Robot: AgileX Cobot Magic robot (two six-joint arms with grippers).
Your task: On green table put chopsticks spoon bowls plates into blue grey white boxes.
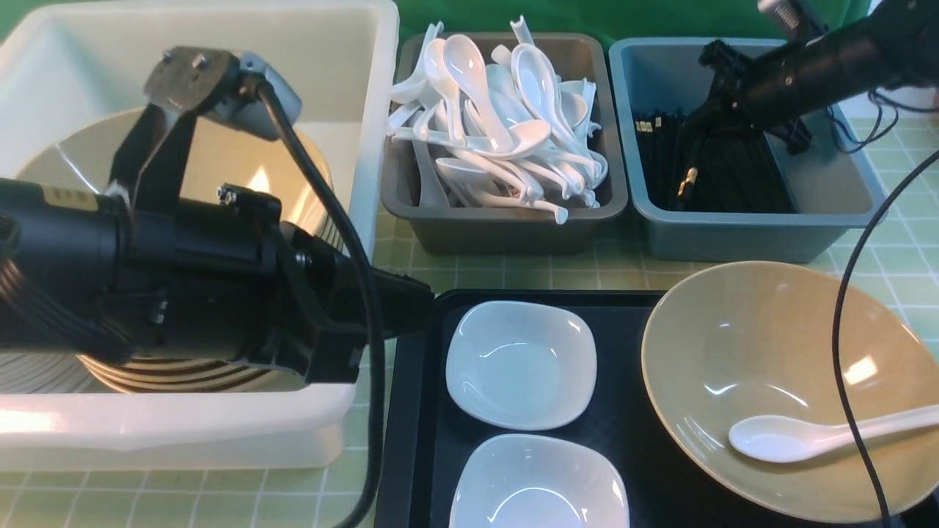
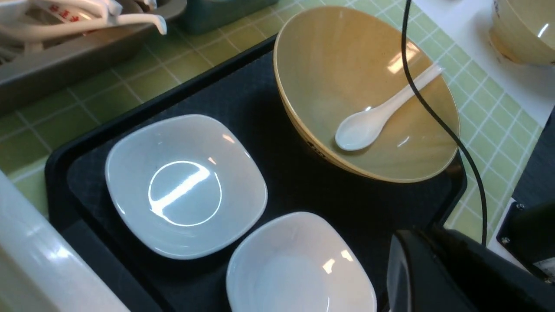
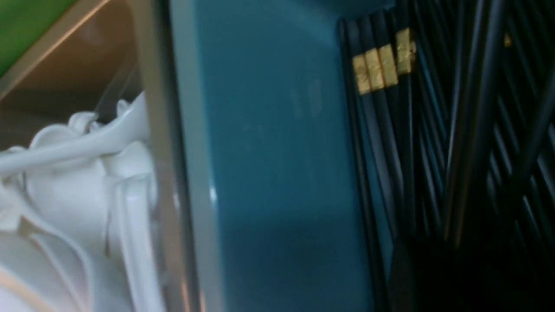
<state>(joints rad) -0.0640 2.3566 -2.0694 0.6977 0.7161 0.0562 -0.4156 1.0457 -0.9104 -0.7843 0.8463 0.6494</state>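
Black chopsticks [image 1: 733, 176] lie sorted in the blue box [image 1: 733, 235] at far right. Our right gripper [image 1: 708, 110] reaches low over it, jaws nearly closed, and we judge it pinches a tilted gold-tipped pair to lay alongside. Our left gripper [image 1: 411, 304] hovers shut and empty at the tray's [image 1: 414, 440] left edge. One spoon [image 1: 799, 436] rests in the near bowl [image 1: 733, 352].

Tan bowl [image 1: 733, 345], white spoon [image 1: 777, 438], black tray [image 1: 631, 440]
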